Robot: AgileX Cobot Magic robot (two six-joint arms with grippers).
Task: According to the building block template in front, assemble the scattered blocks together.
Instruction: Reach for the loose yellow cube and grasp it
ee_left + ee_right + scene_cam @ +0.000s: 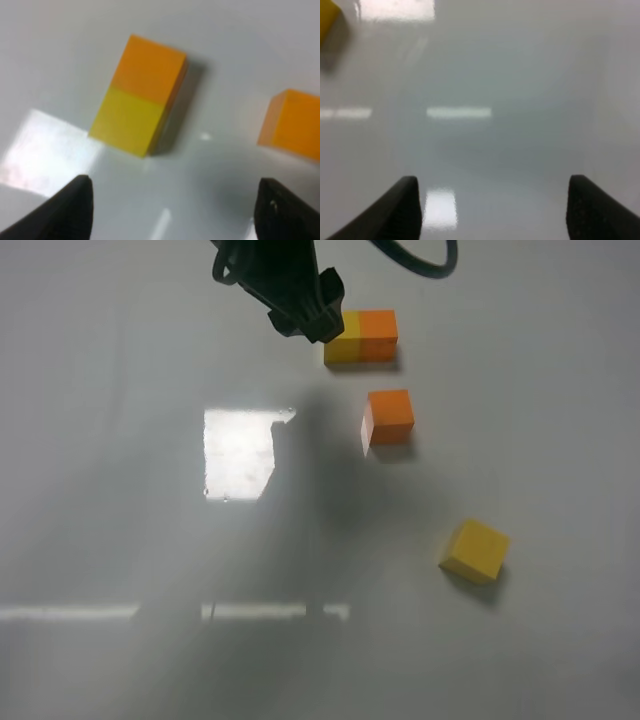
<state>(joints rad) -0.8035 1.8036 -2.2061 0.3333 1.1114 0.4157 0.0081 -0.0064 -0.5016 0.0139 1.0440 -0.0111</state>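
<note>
Template pair [360, 337]: 2 cubes joined face to face at the far side of the table [120, 540]. The long axis runs left to right in the high view.
Yellow half [343, 348]: the left end of the pair, nearest the left arm.
Orange half [378, 335]: the right end of the pair.
Loose orange cube [390, 412]: just in front of the pair's orange end and apart from it, with its sides roughly parallel to the pair.
Loose yellow cube [474, 550]: well apart, nearer and to the right, turned at an angle to the other blocks.
Left gripper [175, 215]: above the table beside the pair's yellow end, jaws spread wide and holding nothing. Its wrist view shows both fingers clear of the pair.
Right gripper [495, 210]: jaws spread and empty over bare table. The loose yellow cube shows only at the edge of its wrist view.
Light patch [240, 452]: a bright reflection on the table, left of the loose orange cube.
</note>
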